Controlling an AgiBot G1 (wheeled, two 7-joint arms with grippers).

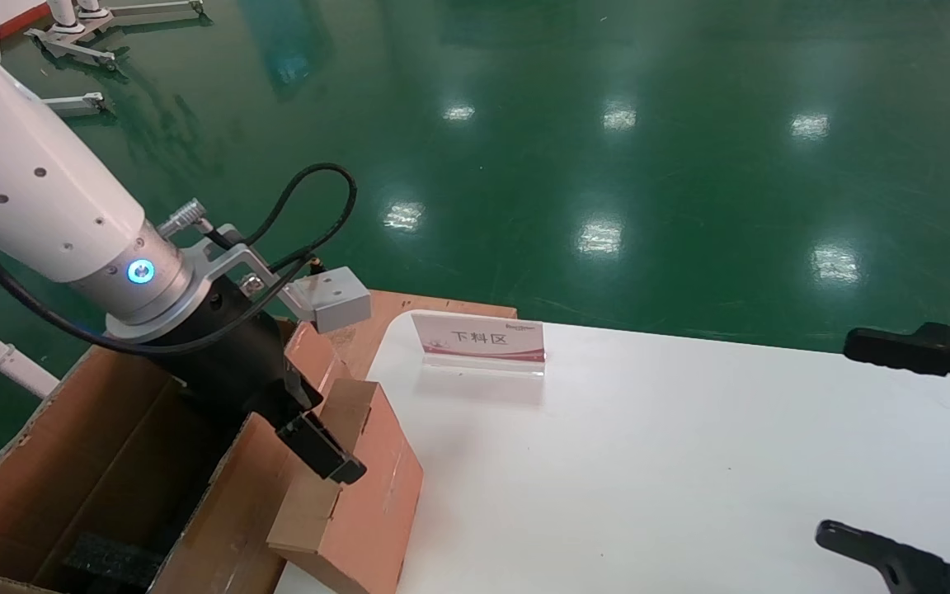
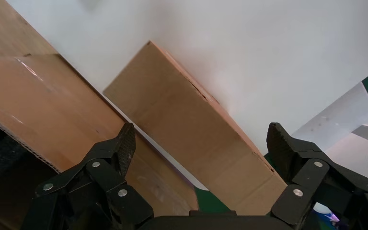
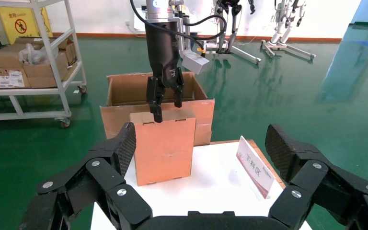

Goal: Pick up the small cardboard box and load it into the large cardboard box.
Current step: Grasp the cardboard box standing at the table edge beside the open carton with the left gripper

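Observation:
The small cardboard box (image 1: 376, 487) stands upright at the left edge of the white table (image 1: 648, 462), right beside the large cardboard box (image 1: 87, 445), which has black foam (image 1: 108, 557) inside. My left gripper (image 1: 310, 421) is open and hangs over the small box's top edge, one finger on each side of it. In the left wrist view the gripper (image 2: 202, 139) is spread wide over the box top (image 2: 187, 124), next to the large box's flap (image 2: 43, 110). The right wrist view shows the small box (image 3: 165, 148), the left gripper (image 3: 166, 103) and the large box (image 3: 115, 117). My right gripper (image 1: 836, 437) is open and empty at the table's right side.
A sign stand (image 1: 479, 338) with red print stands on the table's far side; it also shows in the right wrist view (image 3: 254, 165). A brown wooden board (image 1: 442, 304) shows beyond the table. A shelf rack with cartons (image 3: 28, 57) stands on the green floor.

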